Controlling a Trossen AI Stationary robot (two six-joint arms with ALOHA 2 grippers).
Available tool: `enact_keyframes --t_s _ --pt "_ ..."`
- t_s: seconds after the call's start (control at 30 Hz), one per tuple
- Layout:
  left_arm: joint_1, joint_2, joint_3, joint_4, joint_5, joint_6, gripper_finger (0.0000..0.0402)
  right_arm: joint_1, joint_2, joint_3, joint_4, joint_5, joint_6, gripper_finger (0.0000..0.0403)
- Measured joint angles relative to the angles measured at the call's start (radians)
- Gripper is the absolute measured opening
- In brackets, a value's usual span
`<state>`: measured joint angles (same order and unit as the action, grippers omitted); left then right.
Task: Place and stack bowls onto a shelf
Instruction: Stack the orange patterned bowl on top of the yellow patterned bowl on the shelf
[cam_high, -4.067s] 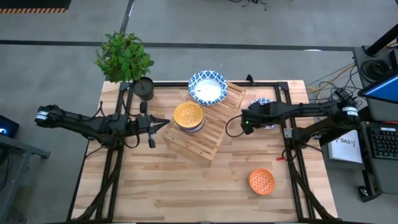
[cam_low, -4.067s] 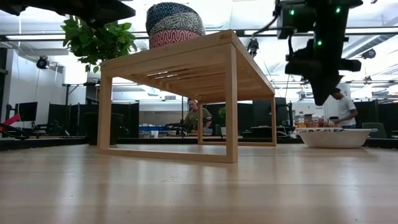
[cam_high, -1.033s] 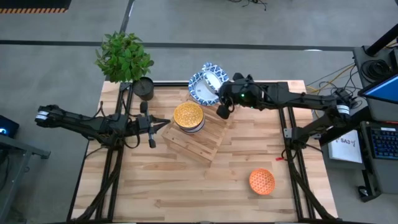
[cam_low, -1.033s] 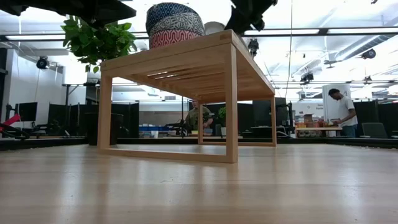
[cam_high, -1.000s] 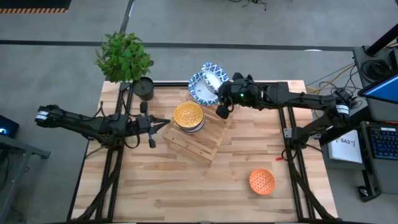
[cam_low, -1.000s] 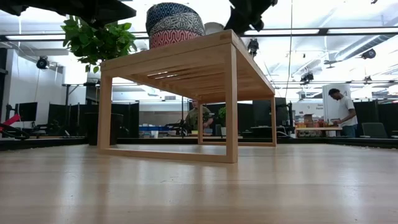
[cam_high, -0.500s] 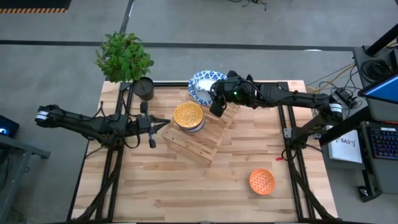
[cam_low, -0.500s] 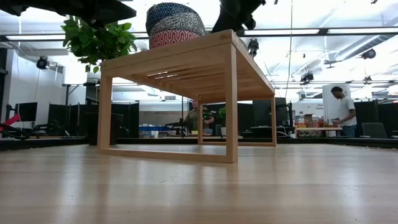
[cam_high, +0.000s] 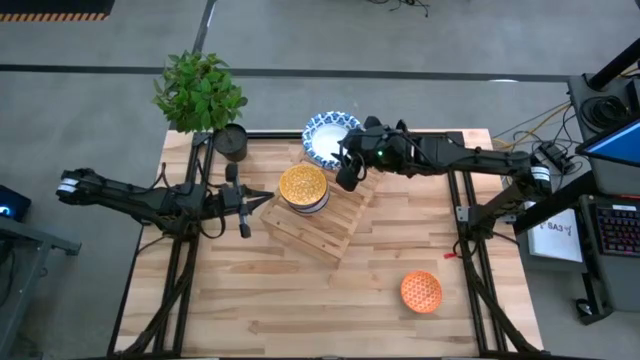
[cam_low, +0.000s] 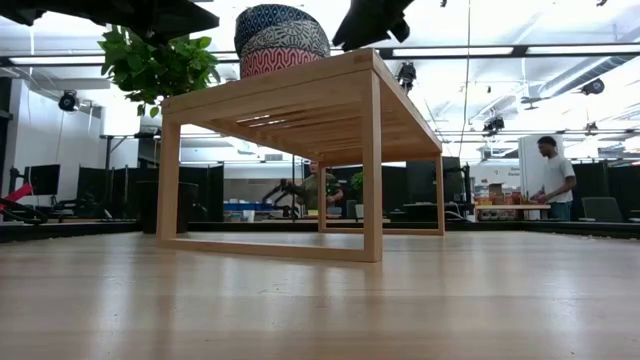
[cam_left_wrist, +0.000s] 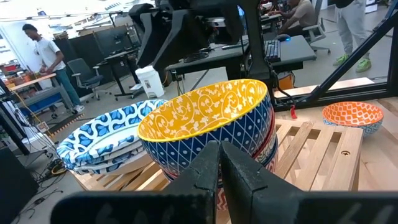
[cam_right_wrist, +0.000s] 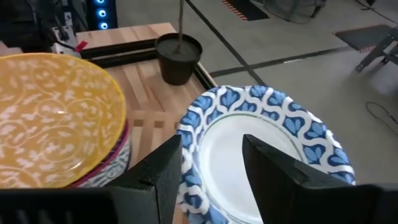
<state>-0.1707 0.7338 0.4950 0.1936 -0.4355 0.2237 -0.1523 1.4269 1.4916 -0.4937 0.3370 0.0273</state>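
Note:
The light wooden shelf (cam_high: 330, 215) stands slantwise mid-table. On it sits a stack of small bowls with a yellow bowl (cam_high: 303, 186) on top, also in the left wrist view (cam_left_wrist: 211, 112). At the shelf's far end a white blue-rimmed bowl (cam_high: 328, 140) lies nested in another like it (cam_left_wrist: 106, 142). My right gripper (cam_right_wrist: 214, 171) is open over this bowl's near rim (cam_right_wrist: 189, 155), one finger outside it and one over its inside. An orange bowl (cam_high: 421, 291) rests on the table at the near right. My left gripper (cam_high: 266, 198) is shut beside the shelf's left end.
A dark plant pot (cam_high: 231, 142) with a green plant (cam_high: 200, 90) stands at the table's far left corner, close to the shelf. In the low view the shelf (cam_low: 370, 150) fills the middle. People stand in the room behind. Bare tabletop lies along the near side.
My right gripper has gone toward the table's left and up over the shelf's far end. The white bowl it held tilted in the air now lies level in the other blue-rimmed bowl, and the gripper has let go of it.

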Motion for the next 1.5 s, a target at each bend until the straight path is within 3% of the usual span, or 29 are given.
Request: enact_keyframes --t_s 0.23,0.53,1.17,1.4,1.5 --pt "0.000 0.000 0.000 -0.004 0.000 0.000 0.0000 0.062 0.000 -0.029 0.000 0.001 0.044 0.0142" --pt "0.000 0.000 0.000 -0.013 0.000 0.000 0.0000 0.227 -0.004 -0.035 -0.008 0.002 0.166 0.0127" --pt "-0.001 -0.002 0.084 -0.172 0.000 -0.123 0.0000 0.449 -0.001 -0.036 -0.335 -0.167 0.935 0.0100" --pt "-0.001 -0.006 0.084 -0.175 0.000 -0.128 0.0000 0.510 0.077 -0.036 -0.417 -0.329 1.188 0.0092" --pt "-0.001 -0.008 0.083 -0.175 0.000 -0.129 0.0000 0.540 0.139 -0.036 -0.483 -0.444 1.301 0.0091"
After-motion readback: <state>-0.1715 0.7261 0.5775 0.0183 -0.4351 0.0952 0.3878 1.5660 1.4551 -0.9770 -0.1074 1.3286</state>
